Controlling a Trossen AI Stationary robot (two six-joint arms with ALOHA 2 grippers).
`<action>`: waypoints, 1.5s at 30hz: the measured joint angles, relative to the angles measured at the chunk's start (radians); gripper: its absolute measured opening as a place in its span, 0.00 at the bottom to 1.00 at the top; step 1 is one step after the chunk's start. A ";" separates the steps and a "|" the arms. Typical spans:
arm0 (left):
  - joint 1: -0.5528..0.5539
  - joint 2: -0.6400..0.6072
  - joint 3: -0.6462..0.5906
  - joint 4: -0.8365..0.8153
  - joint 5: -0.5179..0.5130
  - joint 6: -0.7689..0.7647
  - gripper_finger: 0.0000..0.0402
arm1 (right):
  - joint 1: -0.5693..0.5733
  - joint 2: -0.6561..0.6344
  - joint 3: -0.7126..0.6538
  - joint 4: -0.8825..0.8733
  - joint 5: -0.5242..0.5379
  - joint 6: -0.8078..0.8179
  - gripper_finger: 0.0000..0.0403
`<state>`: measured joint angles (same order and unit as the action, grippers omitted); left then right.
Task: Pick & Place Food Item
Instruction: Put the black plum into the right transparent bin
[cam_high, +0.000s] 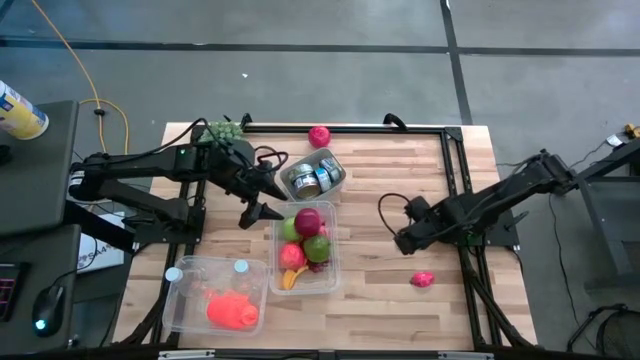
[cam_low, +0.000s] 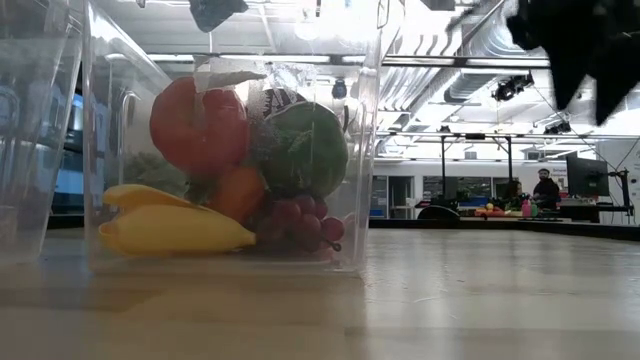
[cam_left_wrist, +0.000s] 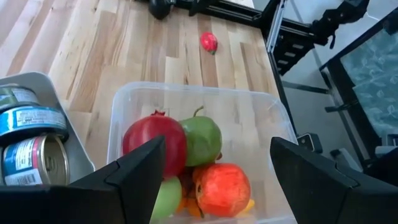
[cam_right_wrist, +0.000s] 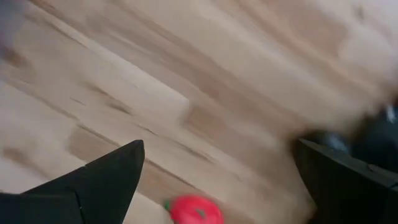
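Observation:
A small red food item (cam_high: 422, 279) lies on the wooden table toward the near right, also seen in the left wrist view (cam_left_wrist: 209, 42) and the right wrist view (cam_right_wrist: 196, 210). A clear bin (cam_high: 331, 258) at mid-table holds a pomegranate (cam_left_wrist: 155, 140), a green apple (cam_left_wrist: 204, 138), a red apple (cam_left_wrist: 222, 186), a banana (cam_low: 170, 228) and grapes (cam_low: 300, 225). My left gripper (cam_high: 258, 208) hangs open over the bin's far left corner, nothing between its fingers (cam_left_wrist: 217, 149). My right gripper (cam_high: 402, 240) is open, points down, and is a little to the far left of the red item (cam_right_wrist: 219, 149).
A small tray of tins (cam_high: 315, 176) stands beyond the fruit bin. A second clear bin (cam_high: 185, 270) with an orange item stands near left. Green grapes (cam_high: 225, 130) and a pink item (cam_high: 319, 136) lie at the far edge. A black frame (cam_high: 455, 160) borders the table.

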<state>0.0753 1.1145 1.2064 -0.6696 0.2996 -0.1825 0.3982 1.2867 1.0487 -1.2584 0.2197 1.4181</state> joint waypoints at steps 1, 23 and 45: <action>0.000 0.000 0.000 -0.005 0.000 -0.001 0.70 | -0.004 -0.004 -0.024 -0.011 -0.033 0.026 0.99; 0.008 0.000 0.000 -0.063 0.012 0.033 0.70 | -0.152 -0.128 -0.343 0.045 -0.180 0.205 0.99; 0.013 0.000 0.000 -0.082 0.019 0.032 0.70 | -0.268 0.032 -0.336 0.201 -0.273 0.077 0.98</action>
<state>0.0887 1.1145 1.2064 -0.7521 0.3187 -0.1506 0.1303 1.3190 0.7124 -1.0575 -0.0528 1.4956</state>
